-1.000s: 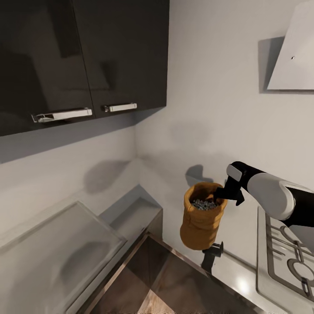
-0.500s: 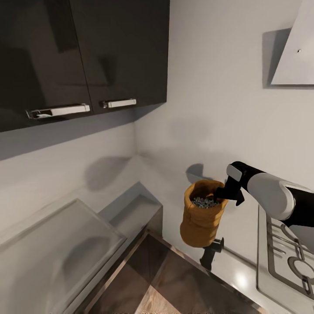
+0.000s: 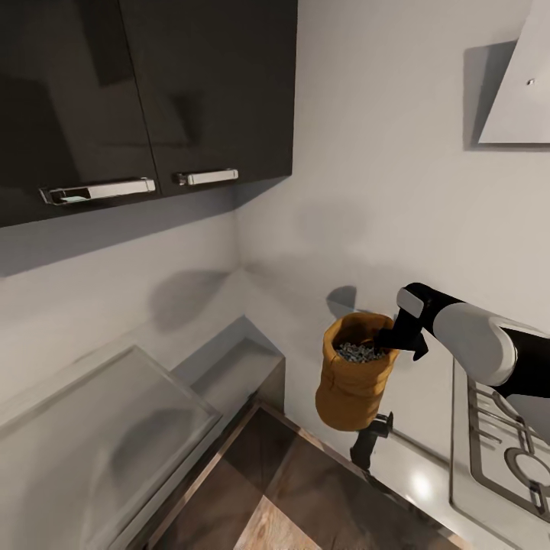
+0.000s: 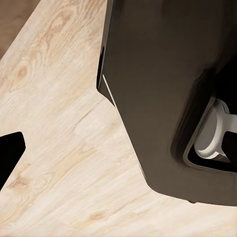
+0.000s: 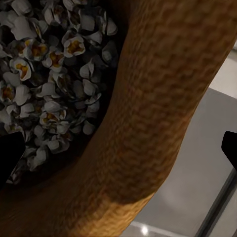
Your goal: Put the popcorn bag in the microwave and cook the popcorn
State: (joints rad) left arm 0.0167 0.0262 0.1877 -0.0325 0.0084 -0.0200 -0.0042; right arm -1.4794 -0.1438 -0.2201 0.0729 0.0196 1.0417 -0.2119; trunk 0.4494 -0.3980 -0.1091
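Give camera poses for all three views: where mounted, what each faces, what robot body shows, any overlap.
Head view: on the robot's head, facing the kitchen corner; shows dark wall cabinets, the gas hob, and the right arm at the rim of the popcorn bag on the countertop.
Left wrist view: near the left gripper, facing wooden floor and a dark robot body part.
Right wrist view: near the right gripper, facing the bag rim and popcorn.
Shared: head and right wrist views both show bag and popcorn.
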